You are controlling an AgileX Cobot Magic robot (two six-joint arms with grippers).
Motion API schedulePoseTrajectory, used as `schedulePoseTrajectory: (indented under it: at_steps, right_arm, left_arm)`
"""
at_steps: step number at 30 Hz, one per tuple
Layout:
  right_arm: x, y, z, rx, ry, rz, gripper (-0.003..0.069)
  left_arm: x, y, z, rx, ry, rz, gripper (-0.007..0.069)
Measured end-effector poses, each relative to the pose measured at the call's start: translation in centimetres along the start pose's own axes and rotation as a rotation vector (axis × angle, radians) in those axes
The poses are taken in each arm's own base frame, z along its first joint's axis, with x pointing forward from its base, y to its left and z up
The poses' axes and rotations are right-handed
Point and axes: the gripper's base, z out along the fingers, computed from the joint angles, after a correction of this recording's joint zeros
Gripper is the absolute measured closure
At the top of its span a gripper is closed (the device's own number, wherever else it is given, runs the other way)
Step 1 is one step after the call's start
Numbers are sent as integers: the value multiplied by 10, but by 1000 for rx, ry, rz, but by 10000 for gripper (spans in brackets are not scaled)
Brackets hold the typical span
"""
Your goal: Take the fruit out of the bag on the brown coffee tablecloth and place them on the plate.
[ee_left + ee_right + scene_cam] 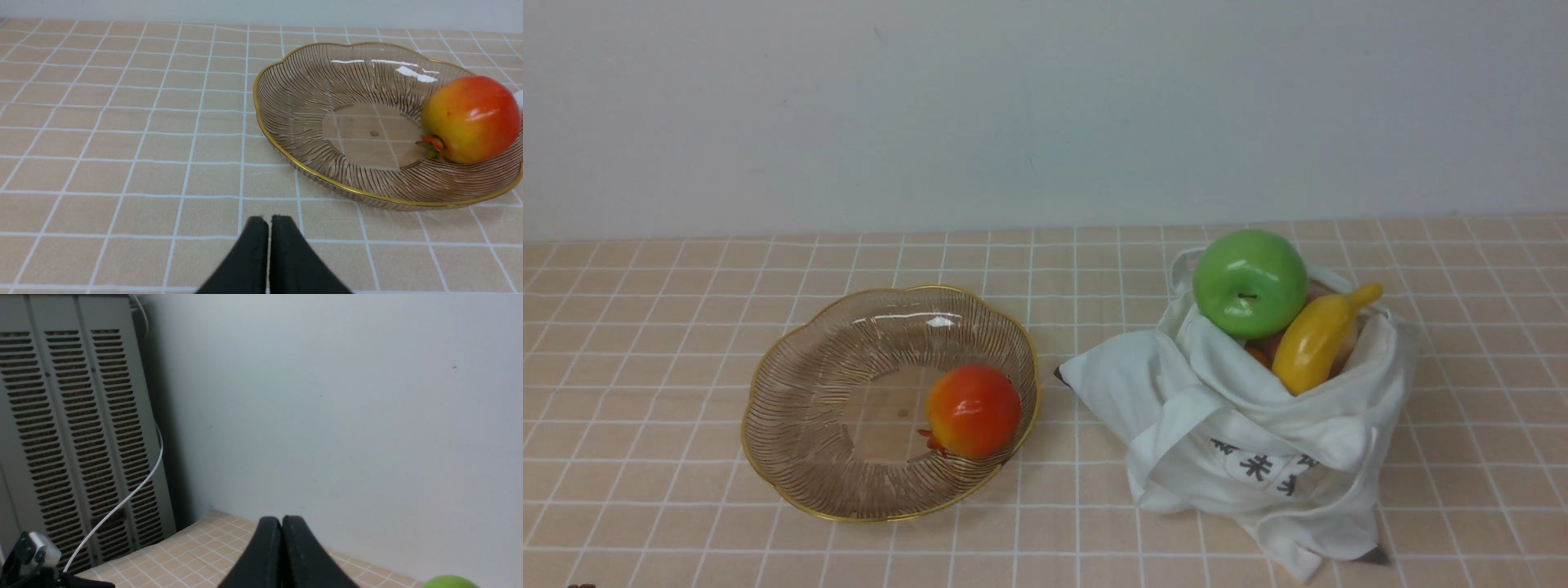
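The red-orange pomegranate [974,411] lies in the clear gold-rimmed plate [792,392] at the left of the tablecloth [1045,506]. The white bag [1241,441] sits at the right, with the green apple [1250,282] and the yellow banana [1319,335] resting in its open mouth. Neither gripper shows in the front view. In the left wrist view my left gripper [269,220] is shut and empty, low over the cloth, short of the plate [286,134] and pomegranate [470,119]. In the right wrist view my right gripper [282,520] is shut and empty, facing the wall, with the apple's top [449,582] at the frame edge.
A plain grey-white wall [1045,106] runs behind the table. A grey slatted cabinet [73,437] with a white cable [135,486] stands past the table's end in the right wrist view.
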Motion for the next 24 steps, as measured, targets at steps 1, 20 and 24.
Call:
schedulePoseTrajectory:
  at_steps: [1,20,24]
  right_arm:
    - [0,1,0,-8,1,-7,673]
    - [130,-33,-11,603,329,-145,673]
    - [175,-43,-20,759,433,-73,673]
  left_arm:
    - [0,0,0,0,0,0,632]
    - [0,0,0,0,0,1,632]
    - [0,0,0,0,0,1,632]
